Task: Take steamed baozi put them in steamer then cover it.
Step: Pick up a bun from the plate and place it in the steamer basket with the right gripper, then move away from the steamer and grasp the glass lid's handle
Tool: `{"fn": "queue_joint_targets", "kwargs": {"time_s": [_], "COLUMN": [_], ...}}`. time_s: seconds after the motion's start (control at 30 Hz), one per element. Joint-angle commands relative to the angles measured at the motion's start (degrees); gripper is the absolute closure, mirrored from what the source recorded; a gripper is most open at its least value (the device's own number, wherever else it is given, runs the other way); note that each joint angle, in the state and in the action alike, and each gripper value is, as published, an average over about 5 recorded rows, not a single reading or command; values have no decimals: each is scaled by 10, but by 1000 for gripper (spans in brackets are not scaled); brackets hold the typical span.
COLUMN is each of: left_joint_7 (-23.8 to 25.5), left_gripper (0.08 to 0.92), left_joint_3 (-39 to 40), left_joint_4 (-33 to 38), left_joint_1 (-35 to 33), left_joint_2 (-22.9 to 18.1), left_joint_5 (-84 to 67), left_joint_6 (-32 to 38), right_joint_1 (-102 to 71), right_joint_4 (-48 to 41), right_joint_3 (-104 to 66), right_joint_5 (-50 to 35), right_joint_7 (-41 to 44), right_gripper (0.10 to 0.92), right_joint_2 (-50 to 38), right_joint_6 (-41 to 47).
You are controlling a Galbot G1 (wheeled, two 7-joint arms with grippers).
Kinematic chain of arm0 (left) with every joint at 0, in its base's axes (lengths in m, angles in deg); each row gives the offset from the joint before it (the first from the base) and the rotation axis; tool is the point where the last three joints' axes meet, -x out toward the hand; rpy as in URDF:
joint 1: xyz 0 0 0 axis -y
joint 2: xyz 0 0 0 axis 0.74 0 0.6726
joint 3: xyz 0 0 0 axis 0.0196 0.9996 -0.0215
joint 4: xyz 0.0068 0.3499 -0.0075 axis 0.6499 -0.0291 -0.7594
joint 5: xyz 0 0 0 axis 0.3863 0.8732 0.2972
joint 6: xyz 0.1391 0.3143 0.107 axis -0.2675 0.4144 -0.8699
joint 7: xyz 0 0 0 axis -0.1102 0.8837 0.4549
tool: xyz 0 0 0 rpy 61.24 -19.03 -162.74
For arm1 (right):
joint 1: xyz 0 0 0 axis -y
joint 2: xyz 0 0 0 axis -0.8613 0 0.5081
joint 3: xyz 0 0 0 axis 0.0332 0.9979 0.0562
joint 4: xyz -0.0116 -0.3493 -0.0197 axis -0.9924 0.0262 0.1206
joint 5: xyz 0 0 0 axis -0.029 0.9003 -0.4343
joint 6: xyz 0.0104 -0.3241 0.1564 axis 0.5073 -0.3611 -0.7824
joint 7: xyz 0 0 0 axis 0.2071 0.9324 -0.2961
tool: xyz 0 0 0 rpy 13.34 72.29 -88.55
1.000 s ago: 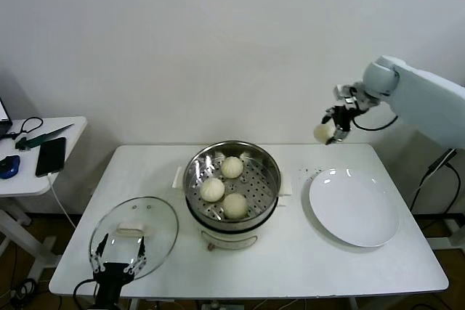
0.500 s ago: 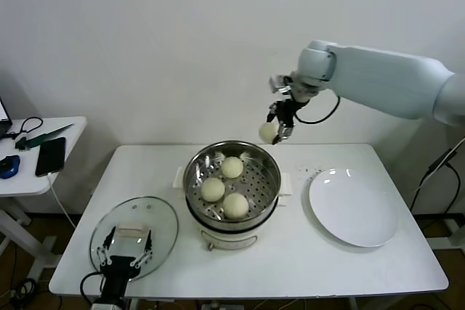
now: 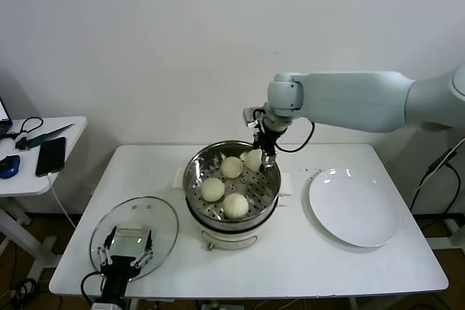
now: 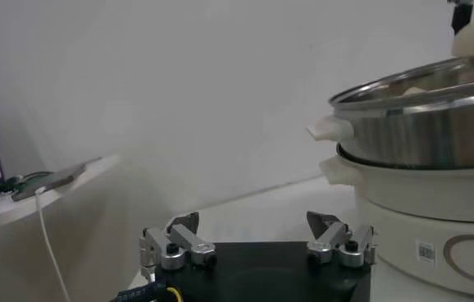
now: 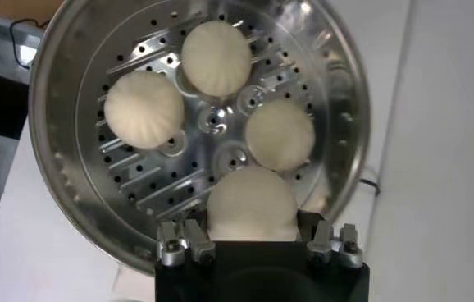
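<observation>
Setting: white table against a plain pale wall.
Steamer: mid-table, three steamed baozi on its perforated insert.
Right gripper: over the steamer's far rim, jaws pinching a fourth baozi.
Cover: flat on the table, left of the steamer.
Left gripper: at the cover's near edge, jaws spread.
Plate: right of the steamer.

Four steamed baozi show in all: three lie on the perforated insert of the one steamer, at about six, nine and twelve o'clock, and the fourth is clamped in the right gripper near two o'clock. One cover and one white plate lie on the one counter. Two grippers show; the left gripper stands spread.
</observation>
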Motion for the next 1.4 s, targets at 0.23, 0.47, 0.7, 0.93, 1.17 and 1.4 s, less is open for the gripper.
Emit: {"fn": "queue_joint_targets", "kwargs": {"time_s": [0.23,0.47,0.7,0.93,1.17,1.4], "left_joint_7": [0,0,0,0,0,-1], "left_gripper": [177,177,177,177,177,177], "left_joint_3": [1,0,0,0,0,0], "left_joint_4": [-3,-6,-6,-6,-5,-3], "left_joint_1": [2,2,2,2,4,2], "left_joint_2": [-1,-1,-2,-2,-2,-2], "left_joint_5": [1,1,3,3,4,5], "left_joint_6": [-1,0,0,1,0,1], "right_joint_1": [-47,-57,-63,-56,-23,11], "right_joint_4": [17,11,10,6,15,40], "right_joint_3": [12,3,-3,-11,-21,-42], "right_joint_5": [-15,-12,-11,-3,-2,-36], "right_joint_7": [-38,-39,-45,-37,-2,15], "right_gripper": [324,321,317,223,203,203], "right_joint_2": [15,16,15,7,-26,-96], "right_joint_6": [30,29,29,25,0,-37]}}
